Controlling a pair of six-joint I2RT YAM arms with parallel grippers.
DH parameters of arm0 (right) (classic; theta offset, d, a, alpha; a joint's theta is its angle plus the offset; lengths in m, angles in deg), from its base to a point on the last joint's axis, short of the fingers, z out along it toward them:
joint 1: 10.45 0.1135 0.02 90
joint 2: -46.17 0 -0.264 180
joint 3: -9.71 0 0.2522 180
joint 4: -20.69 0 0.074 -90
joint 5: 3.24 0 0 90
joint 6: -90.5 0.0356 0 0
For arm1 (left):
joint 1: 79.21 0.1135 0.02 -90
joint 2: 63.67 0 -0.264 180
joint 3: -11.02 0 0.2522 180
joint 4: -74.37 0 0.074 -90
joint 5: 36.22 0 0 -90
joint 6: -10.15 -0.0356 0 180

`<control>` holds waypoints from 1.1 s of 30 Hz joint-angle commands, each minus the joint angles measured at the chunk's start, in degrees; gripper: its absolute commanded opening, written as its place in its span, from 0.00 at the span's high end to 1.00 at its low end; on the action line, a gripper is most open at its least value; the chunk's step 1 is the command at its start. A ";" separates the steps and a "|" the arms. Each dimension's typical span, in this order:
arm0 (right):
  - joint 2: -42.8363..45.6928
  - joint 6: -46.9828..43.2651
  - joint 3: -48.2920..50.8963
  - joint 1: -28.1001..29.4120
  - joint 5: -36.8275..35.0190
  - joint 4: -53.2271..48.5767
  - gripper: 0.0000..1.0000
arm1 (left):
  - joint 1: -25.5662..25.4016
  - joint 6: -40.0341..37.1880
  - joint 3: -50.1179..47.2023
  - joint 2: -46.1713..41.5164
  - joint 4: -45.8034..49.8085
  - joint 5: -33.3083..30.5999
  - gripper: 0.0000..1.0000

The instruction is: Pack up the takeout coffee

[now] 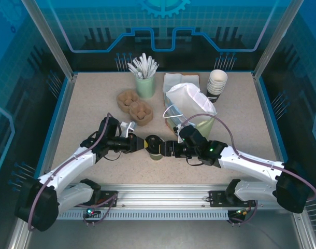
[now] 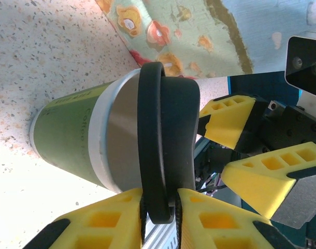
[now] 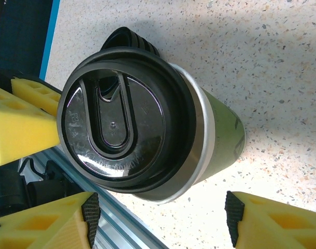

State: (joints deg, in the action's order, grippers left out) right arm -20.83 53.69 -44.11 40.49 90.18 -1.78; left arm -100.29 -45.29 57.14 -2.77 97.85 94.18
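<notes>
Two pincers, one cup, folks! The takeout coffee [image 1: 156,149] stands upright on the tabletop [image 1: 85,109], a touch toward 6 o'clock from centre. The paper bag [image 1: 191,106] is near, at the cup's 1 o'clock. The left pincer [image 1: 142,143] is at the cup's 9 o'clock side and the right pincer [image 1: 167,149] at its 3.

Danger first. The left pincer's fingers [image 2: 215,225] stand barely apart with the rim of the black lid [image 3: 116,124] between them. Gripping or merely flanking? I cannot tell. If that rim is the whole hold, a lift could pop the lid off or set the cup swinging. The right pincer is spread wide and holds nothing, its fingers clear of the green wall on either side. If it closes off-centre it shoves the cup over, and if it squeezes hard up near the lid the thin wall may buckle. That bag is also near enough for the right arm to nudge.

Now the views. From above you get the layout and the bag, but not the contact. The left wrist camera gives the rim between the fingers. The right wrist camera gives the lid's top face, not seated evenly all round, and a clear gap between its fingers and the cup.
</notes>
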 commanded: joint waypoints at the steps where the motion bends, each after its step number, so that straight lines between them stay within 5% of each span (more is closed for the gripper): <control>1: -0.50 0.54 -0.20 -0.54 -0.43 2.02 0.31 | 0.83 -0.45 -1.20 0.68 -1.45 2.19 0.75; 19: -2.31 -0.43 -2.15 -1.10 0.03 2.28 0.26 | 1.04 -1.65 -1.42 3.86 -1.97 3.83 0.68; 33: -2.52 -1.32 -3.26 -1.95 0.27 1.50 0.26 | 1.04 -3.27 0.49 3.27 -0.16 3.22 0.42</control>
State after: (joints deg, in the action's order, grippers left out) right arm -22.97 53.38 -45.79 39.40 90.23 -0.49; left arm -99.92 -46.99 56.47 1.21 96.51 96.30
